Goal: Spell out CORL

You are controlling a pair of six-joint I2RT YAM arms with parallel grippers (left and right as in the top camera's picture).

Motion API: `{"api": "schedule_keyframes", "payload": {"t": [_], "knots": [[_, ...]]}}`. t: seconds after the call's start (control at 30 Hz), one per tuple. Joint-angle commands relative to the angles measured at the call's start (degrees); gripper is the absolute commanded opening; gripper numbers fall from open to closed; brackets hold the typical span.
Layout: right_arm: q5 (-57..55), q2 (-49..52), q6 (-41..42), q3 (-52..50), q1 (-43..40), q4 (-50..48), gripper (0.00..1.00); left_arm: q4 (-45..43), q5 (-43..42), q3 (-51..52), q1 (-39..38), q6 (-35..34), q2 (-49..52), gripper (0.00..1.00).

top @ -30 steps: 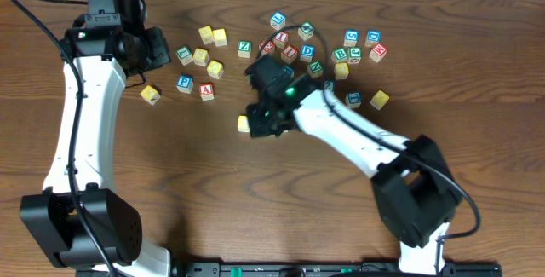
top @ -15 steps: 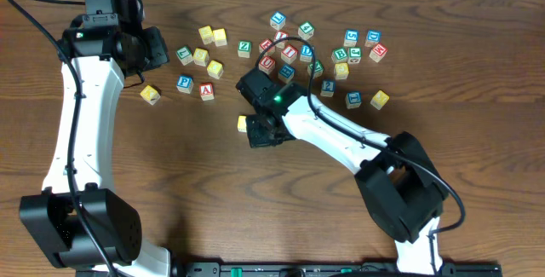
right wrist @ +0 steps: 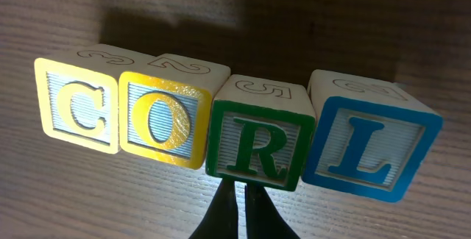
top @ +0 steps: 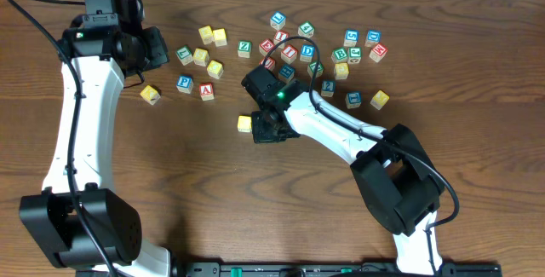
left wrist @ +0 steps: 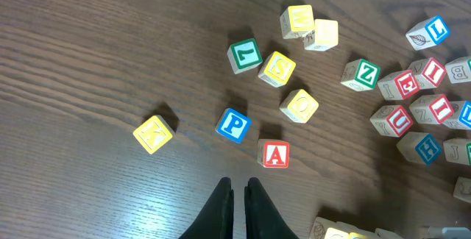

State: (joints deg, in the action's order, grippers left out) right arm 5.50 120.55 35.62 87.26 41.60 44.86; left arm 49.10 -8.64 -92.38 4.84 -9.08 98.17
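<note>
Right wrist view first: the C cube (right wrist: 77, 114), O cube (right wrist: 160, 125), R cube (right wrist: 257, 143) and L cube (right wrist: 368, 147) stand in one row on the wooden surface (left wrist: 88, 62), reading C-O-R-L. The first three are packed side by side, while the L sits a touch apart and slightly turned. The right fingers (right wrist: 224, 213) are pressed together and empty, their tips right at the R cube's lower edge; I cannot tell whether they touch it. From overhead, that arm covers most of the row.

Over on the other side, the left fingers (left wrist: 219, 209) are together too, gripping nothing, high above the table, to the left of the red A cube (left wrist: 274, 154) and blue P cube (left wrist: 234, 125).
</note>
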Motion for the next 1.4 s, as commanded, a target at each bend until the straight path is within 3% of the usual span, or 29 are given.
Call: {"api": "schedule_keyframes", "payload": {"t": [0.0,0.5,0.73,0.93,1.37], "knots": [[-1.3,0.9,1.0,0.6,-0.1,-0.3,0.01,0.1,0.3,0.3,0.3,-0.2,0.9,0.08],[-1.5,-2.7,-2.5,5.5,-0.8,2.7,0.01,0.4,0.3,0.3,0.0,-0.2,0.9,0.08],[-1.0,-7.4,-2.9,5.9,-7.4,6.4,0.01,1.4,0.2,3.7,-3.9,-0.2,0.9,0.08],[1.6,-7.2,-4.0,2.3,-11.8,6.2,0.01,0.0,0.0,8.5,-7.9,-0.3,1.7,0.08],[4.1,-7.0,-2.8,-8.1,-11.9,-3.7,0.01,-0.5,-4.1,9.5,-12.7,-0.2,10.7,0.08]]}}
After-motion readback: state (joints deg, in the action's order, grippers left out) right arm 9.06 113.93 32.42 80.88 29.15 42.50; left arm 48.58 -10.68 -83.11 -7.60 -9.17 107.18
